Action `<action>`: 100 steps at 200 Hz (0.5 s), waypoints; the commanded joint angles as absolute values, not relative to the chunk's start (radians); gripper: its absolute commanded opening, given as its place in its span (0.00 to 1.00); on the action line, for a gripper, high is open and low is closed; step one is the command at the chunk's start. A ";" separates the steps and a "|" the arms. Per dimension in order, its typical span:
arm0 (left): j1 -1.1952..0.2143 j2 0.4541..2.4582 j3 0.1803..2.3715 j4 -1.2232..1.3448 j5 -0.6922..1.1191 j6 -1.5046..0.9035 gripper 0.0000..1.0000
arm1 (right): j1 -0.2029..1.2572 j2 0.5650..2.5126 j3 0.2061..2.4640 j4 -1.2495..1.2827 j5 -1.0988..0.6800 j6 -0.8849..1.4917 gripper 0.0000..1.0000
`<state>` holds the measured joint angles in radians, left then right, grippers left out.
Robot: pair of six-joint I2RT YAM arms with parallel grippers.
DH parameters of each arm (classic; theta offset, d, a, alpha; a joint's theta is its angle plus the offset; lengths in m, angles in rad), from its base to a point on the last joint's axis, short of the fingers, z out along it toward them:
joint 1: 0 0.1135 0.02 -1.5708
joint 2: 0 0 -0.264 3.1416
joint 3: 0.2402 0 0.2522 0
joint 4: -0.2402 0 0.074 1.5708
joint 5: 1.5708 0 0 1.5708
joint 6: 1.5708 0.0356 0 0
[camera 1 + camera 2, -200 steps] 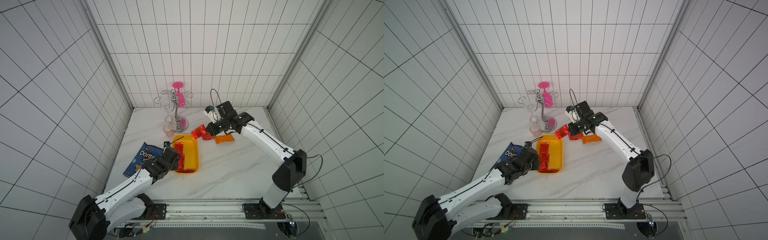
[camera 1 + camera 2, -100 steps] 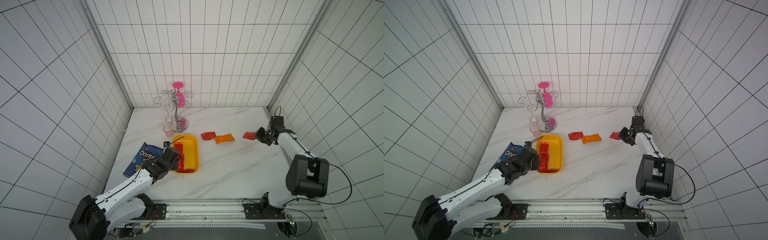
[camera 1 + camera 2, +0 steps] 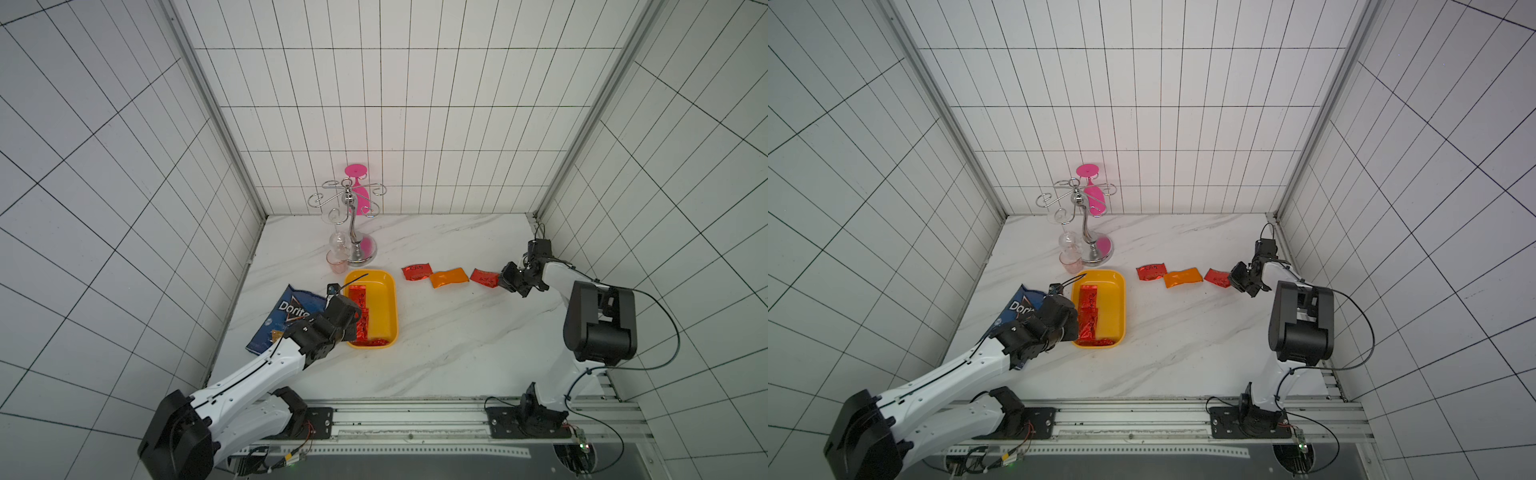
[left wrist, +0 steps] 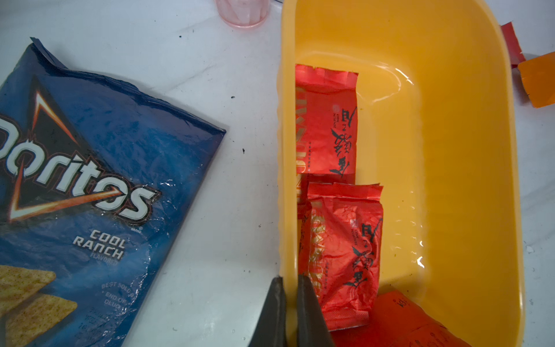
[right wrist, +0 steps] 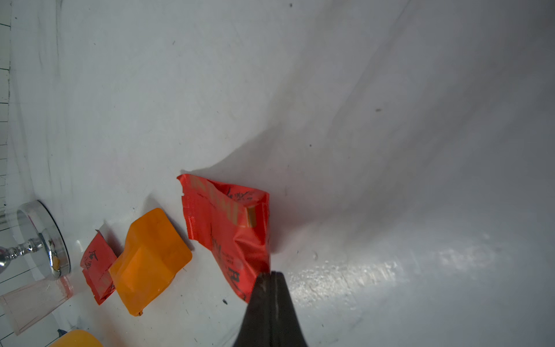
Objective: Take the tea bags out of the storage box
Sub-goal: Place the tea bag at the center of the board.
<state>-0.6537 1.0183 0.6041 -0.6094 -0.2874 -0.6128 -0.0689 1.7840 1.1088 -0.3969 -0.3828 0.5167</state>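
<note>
Left fingers (image 4: 312,315): pinching storage box (image 4: 468,150) wall | right fingers (image 5: 270,306): tea bag (image 5: 228,222) corner

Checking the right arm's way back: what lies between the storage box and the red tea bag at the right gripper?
Two tea bags: a red one nearer the storage box, then an orange one; both top views show them.

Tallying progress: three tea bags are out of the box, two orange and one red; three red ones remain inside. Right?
No: both top views show two red tea bags and one orange tea bag outside; three red ones remain in the storage box.
</note>
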 commanded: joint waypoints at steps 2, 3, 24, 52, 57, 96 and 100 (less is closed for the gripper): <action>-0.655 1.006 0.598 -0.589 -0.300 -0.617 0.00 | -0.059 1.777 1.117 -0.429 -0.339 0.509 0.04; -0.654 1.006 0.597 -0.588 -0.300 -0.617 0.00 | -0.060 1.776 1.117 -0.431 -0.336 0.508 0.05; -0.654 1.005 0.597 -0.589 -0.298 -0.615 0.00 | -0.065 1.753 1.128 -0.460 -0.285 0.510 0.36; -0.655 1.005 0.597 -0.589 -0.296 -0.615 0.00 | -0.058 1.651 1.139 -0.480 -0.216 0.512 0.49; -0.655 1.004 0.598 -0.588 -0.295 -0.614 0.00 | -0.048 1.619 1.132 -0.462 -0.222 0.509 0.48; -0.656 1.007 0.598 -0.586 -0.290 -0.612 0.00 | 0.206 1.445 1.139 -0.308 -0.409 0.400 0.42; -0.656 1.006 0.599 -0.586 -0.291 -0.612 0.00 | 0.246 1.448 1.151 -0.308 -0.434 0.382 0.42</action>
